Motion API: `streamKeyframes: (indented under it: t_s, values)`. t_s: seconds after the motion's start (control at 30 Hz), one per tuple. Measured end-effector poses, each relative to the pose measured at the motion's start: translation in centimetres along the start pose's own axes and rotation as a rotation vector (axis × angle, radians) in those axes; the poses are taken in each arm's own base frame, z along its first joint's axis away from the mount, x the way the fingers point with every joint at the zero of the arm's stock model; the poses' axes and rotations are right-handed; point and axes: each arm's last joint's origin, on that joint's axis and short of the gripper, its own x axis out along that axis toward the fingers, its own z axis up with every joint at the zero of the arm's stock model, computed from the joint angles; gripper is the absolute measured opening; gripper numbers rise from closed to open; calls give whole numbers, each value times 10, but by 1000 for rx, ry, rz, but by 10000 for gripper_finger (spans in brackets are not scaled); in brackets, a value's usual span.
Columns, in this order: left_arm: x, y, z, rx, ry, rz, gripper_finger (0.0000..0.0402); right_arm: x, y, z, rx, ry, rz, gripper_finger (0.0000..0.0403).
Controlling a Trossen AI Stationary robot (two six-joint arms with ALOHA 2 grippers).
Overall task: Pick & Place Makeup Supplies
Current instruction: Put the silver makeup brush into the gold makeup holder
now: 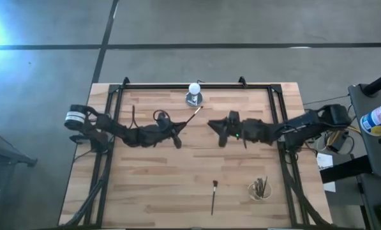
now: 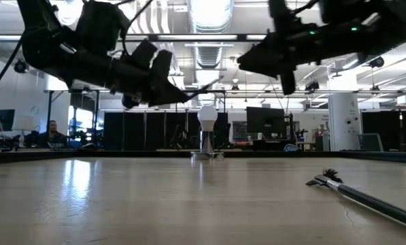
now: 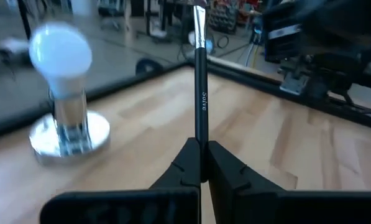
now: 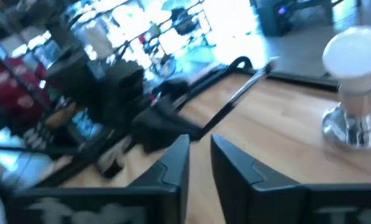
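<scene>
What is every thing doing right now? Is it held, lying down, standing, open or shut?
held brush: pinched in the left gripper, up off the table
left gripper: shut on the held brush
right gripper: fingers apart, holding nothing, in the air
loose brush: lying flat on the table
cup: standing upright, brushes inside
white ball on its base: standing upright near the table's far edge
</scene>
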Motion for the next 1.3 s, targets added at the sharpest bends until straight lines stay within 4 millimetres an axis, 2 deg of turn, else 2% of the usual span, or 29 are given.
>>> streamKeyframes:
  t_s: [0.27,0.47,0.67,0.97,1.13,1.3]
  values:
    - [3,-12,11,94,-53,40,5,45,-3,17,117,-77,-99,146]
    - [1,-11,10,89,-66,35,5,62,-1,20,127,-149,-136,165]
    - [0,-13,10,101,-69,29,5,66,-1,22,135,-184,-130,133]
    - [0,-13,10,105,-64,-1,8,65,2,26,57,-195,-117,21]
    - [-2,-12,5,83,-32,-28,60,56,7,37,-19,-193,-128,17]
    - [-9,-7,-1,68,-21,-79,94,28,17,52,-74,-86,-180,15]
